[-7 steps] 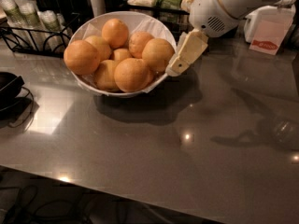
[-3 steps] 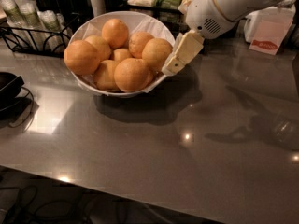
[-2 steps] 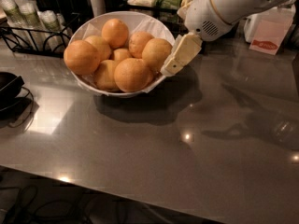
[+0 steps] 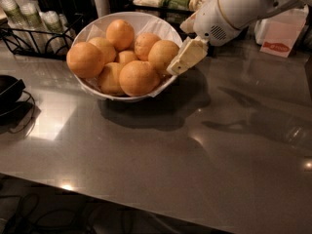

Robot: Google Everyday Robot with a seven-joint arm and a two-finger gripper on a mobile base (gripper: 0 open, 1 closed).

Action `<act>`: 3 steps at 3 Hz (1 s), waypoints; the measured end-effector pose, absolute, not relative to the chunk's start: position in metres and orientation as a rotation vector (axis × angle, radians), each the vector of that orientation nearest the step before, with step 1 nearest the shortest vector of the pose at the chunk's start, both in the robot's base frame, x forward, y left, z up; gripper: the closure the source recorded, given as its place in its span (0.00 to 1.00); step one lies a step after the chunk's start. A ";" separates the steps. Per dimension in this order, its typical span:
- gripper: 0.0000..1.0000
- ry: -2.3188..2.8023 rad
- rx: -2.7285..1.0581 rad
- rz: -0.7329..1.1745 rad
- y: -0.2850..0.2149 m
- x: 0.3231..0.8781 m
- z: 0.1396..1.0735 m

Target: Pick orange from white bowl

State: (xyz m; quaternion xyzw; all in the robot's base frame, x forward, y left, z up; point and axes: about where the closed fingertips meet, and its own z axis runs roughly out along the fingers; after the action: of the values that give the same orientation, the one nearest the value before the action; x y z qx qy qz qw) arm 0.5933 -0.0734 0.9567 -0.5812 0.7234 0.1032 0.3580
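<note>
The gripper [image 4: 181, 61], open, is hovering at the white bowl's [image 4: 146, 18] right rim, with the orange [image 4: 163, 55] lying just left.

We see a glossy grey tabletop [image 4: 195, 169] catching the lights. Back left, a black wire rack [image 4: 29, 40] holds pale cups [image 4: 22, 13]. At the left edge sits a black object [image 4: 7, 89], with a cable [image 4: 22, 116] looping beside it. Far right stands a white carton [image 4: 280, 35] with a red mark. The gripper [image 4: 186, 57] hovers left of that carton.
</note>
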 end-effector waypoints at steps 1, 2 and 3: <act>0.24 1.867 -1.500 0.266 -0.073 0.593 0.957; 0.14 1.868 -1.499 0.274 -0.071 0.595 0.954; 0.17 1.865 -1.501 0.284 -0.065 0.601 0.949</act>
State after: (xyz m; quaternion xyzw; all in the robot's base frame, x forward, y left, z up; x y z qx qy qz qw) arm 0.6011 -0.0647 0.9492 -0.5815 0.7227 0.1101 0.3571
